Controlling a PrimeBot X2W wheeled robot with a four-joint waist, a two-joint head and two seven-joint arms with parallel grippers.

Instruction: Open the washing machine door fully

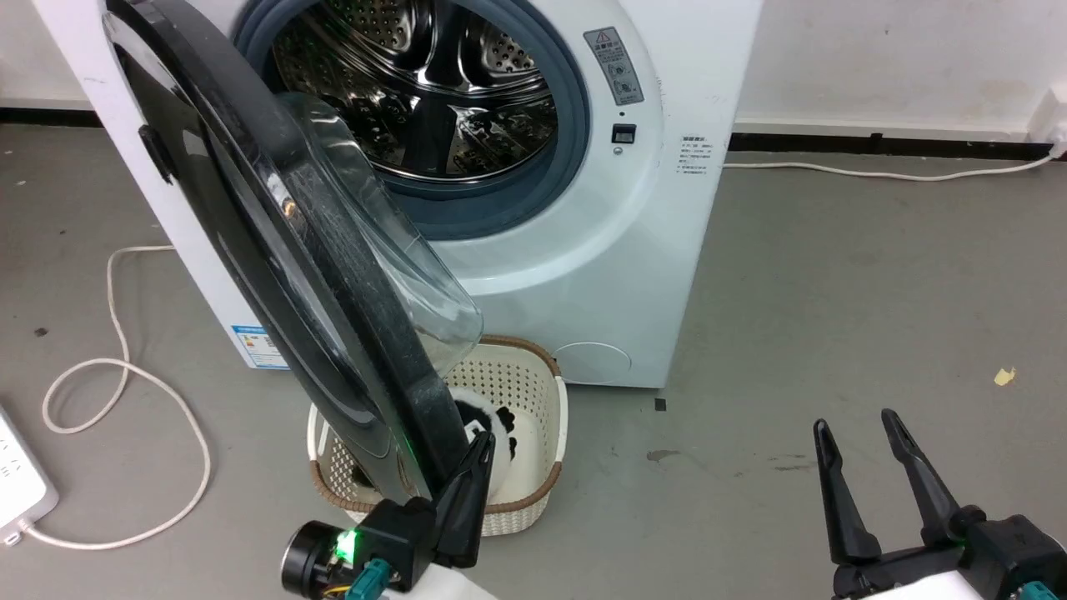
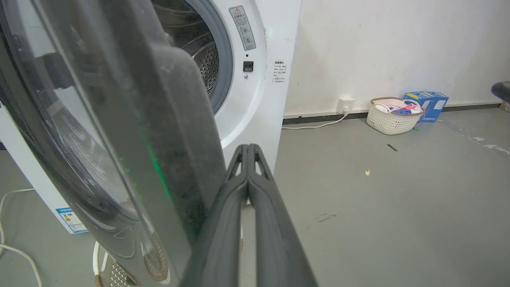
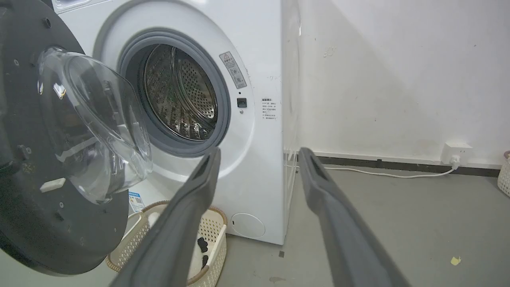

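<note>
The washing machine door [image 1: 275, 250] is a big glossy black disc with a bulging clear glass bowl [image 1: 392, 258], swung well out from the white washing machine [image 1: 583, 250]. Its steel drum [image 1: 433, 92] lies exposed inside the grey gasket. My left gripper [image 1: 482, 446] is shut, fingers pressed together, lying against the door's lower free edge on its inner side; the left wrist view has the door [image 2: 119, 131] just left of the closed fingers [image 2: 248, 159]. My right gripper [image 1: 859, 425] stands open over bare floor at the lower right, holding nothing; its fingers [image 3: 199, 191] frame the machine [image 3: 263, 79] and door [image 3: 48, 159].
A cream basket [image 1: 533, 417] with black-and-white cloth sits on the floor under the door. A white cable [image 1: 125, 392] loops at the left toward a power strip [image 1: 21, 483]. Another basket [image 2: 392, 115] and a blue box [image 2: 426, 104] stand by the far wall. Grey floor stretches to the right.
</note>
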